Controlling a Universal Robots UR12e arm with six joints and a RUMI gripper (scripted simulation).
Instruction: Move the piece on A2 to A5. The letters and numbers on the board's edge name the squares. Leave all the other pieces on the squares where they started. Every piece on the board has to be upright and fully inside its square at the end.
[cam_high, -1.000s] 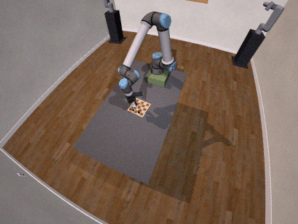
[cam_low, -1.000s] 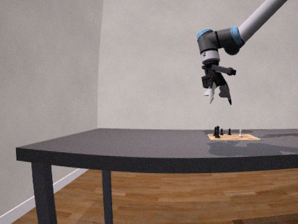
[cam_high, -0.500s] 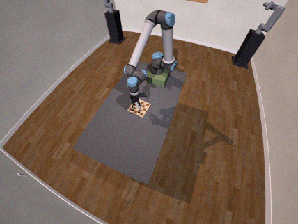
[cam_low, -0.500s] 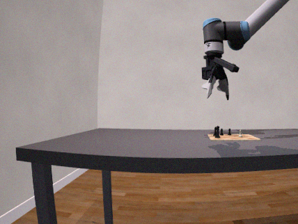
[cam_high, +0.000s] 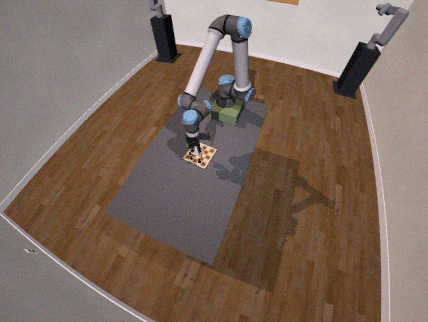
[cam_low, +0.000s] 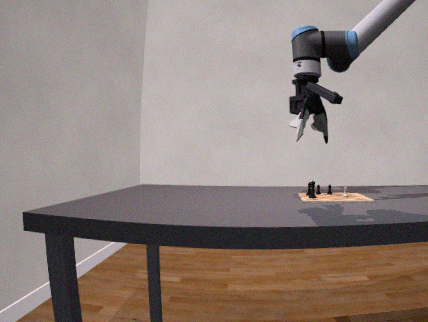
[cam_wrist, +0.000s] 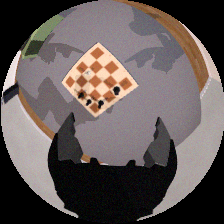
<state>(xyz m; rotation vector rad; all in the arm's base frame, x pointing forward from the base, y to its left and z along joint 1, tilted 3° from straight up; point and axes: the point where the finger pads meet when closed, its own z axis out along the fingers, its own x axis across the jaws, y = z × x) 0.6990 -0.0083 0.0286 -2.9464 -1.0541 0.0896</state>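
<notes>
A small wooden chessboard (cam_wrist: 99, 81) lies on the dark table; it also shows in the side view (cam_low: 336, 197) and from above (cam_high: 200, 155). Several black pieces (cam_wrist: 95, 101) stand along one edge of the board, and one more black piece (cam_wrist: 117, 88) stands apart. A small white piece (cam_low: 345, 191) stands on the board too. The square labels are too small to read. My gripper (cam_low: 312, 131) hangs high above the board's near end, open and empty. In the wrist view its two fingers frame the table below the board.
The arm's green base block (cam_high: 227, 111) sits on the table behind the board. Two dark camera stands (cam_high: 165, 36) (cam_high: 356, 67) stand on the floor at the back. The table edge (cam_low: 200, 227) runs in front in the side view.
</notes>
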